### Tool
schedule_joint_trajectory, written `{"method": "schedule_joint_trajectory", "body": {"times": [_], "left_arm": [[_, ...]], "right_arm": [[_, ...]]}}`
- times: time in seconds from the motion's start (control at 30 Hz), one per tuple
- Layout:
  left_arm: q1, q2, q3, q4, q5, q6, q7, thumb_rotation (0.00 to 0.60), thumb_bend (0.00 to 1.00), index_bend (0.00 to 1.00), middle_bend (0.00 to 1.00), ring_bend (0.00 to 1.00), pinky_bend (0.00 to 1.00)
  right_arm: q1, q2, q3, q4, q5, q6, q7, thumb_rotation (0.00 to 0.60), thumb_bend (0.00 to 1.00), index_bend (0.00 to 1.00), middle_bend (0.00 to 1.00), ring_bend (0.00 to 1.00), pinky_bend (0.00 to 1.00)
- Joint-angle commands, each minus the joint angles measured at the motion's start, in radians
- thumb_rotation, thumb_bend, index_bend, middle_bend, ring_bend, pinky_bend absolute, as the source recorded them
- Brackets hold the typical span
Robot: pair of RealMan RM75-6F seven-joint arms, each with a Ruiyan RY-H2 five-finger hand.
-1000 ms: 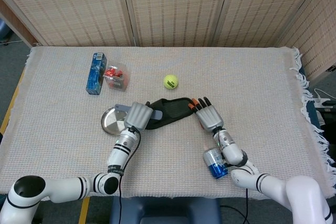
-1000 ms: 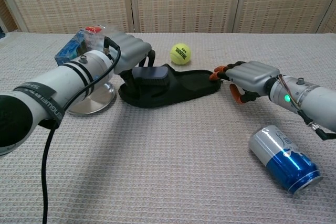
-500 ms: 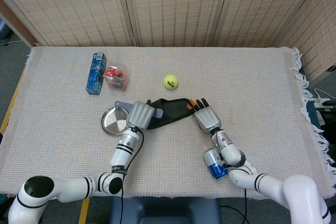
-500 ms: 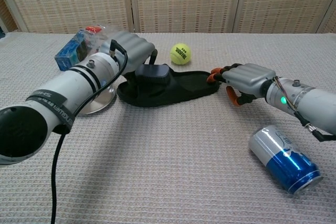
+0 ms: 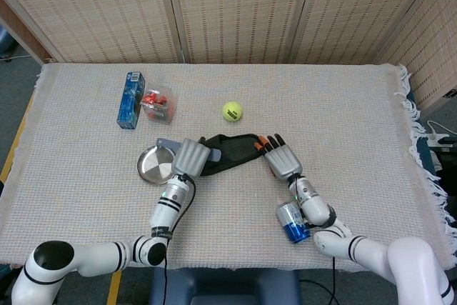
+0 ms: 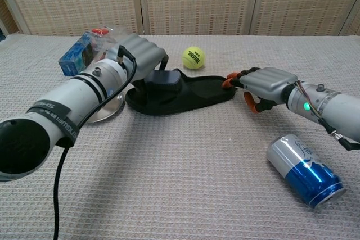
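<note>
A black shoe (image 5: 230, 151) (image 6: 194, 94) lies on its sole at the middle of the table. My left hand (image 5: 191, 156) (image 6: 142, 53) is curled over its toe end, with its fingers holding a brush against the shoe there. My right hand (image 5: 282, 159) (image 6: 265, 84) lies at the heel end. Its orange fingertips (image 6: 229, 80) touch the heel and its thumb hangs apart below, holding nothing.
A tennis ball (image 5: 231, 111) (image 6: 193, 58) sits behind the shoe. A steel dish (image 5: 152, 166) (image 6: 104, 111) is beside my left hand. A blue can (image 5: 292, 221) (image 6: 304, 170) lies by my right forearm. A blue box (image 5: 131, 99) and a bag of red pieces (image 5: 159, 103) are at the back left.
My left hand has settled a little further over the toe, and the shoe has shifted slightly left. My right hand has stayed at the heel with only small movement.
</note>
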Motion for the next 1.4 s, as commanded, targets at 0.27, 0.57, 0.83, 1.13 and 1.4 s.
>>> {"method": "schedule_joint_trajectory", "body": {"times": [0.27, 0.57, 0.83, 1.13, 1.4], "left_arm": [[-0.018, -0.054, 0.017, 0.073, 0.064, 0.007, -0.001, 0.6, 0.42, 0.48, 0.56, 0.68, 0.94], [0.008, -0.04, 0.01, 0.14, 0.051, -0.005, -0.003, 0.6, 0.42, 0.49, 0.57, 0.68, 0.94], [0.028, -0.021, 0.002, 0.108, 0.044, 0.008, 0.01, 0.6, 0.42, 0.49, 0.57, 0.68, 0.94], [0.077, 0.063, 0.042, -0.088, 0.088, 0.035, -0.007, 0.6, 0.42, 0.49, 0.57, 0.68, 0.94], [0.14, 0.115, 0.094, -0.105, 0.087, 0.058, -0.007, 0.6, 0.42, 0.49, 0.57, 0.68, 0.94]], "right_arm": [[0.0, 0.005, -0.004, -0.02, 0.012, 0.005, -0.011, 0.6, 0.86, 0.14, 0.0, 0.0, 0.0], [0.005, 0.011, -0.003, -0.025, 0.019, 0.007, -0.012, 0.6, 0.86, 0.14, 0.0, 0.0, 0.0], [0.003, 0.022, -0.006, -0.037, 0.022, 0.012, -0.006, 0.6, 0.86, 0.13, 0.0, 0.0, 0.0], [-0.035, 0.142, 0.022, -0.21, -0.032, 0.11, 0.12, 0.6, 0.47, 0.0, 0.0, 0.0, 0.0], [-0.102, 0.338, 0.05, -0.451, -0.087, 0.241, 0.19, 0.6, 0.34, 0.0, 0.0, 0.0, 0.0]]}}
